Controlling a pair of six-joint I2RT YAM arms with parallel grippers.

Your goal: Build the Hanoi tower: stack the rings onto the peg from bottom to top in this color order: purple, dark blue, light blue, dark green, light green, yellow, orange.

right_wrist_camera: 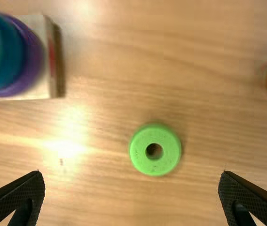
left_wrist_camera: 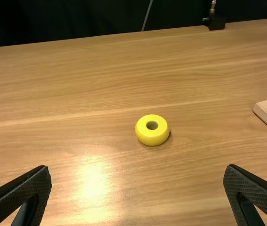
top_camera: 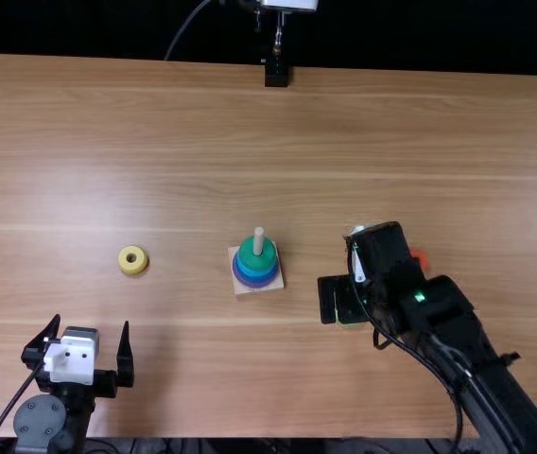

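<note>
**Hanoi tower [top_camera: 255,270]: light green ring [right_wrist_camera: 154,165] judged next**

The tower is placed near the middle of the table [top_camera: 202,378], topped by the dark green ring [top_camera: 248,256]. The light green ring is overhung by the right gripper [right_wrist_camera: 131,175], spread wide and empty; the left gripper [left_wrist_camera: 138,169] is likewise. The light green ring is judged light, stiff and perhaps slippery; its outer wall is best pinched squarely from opposite sides.
</note>
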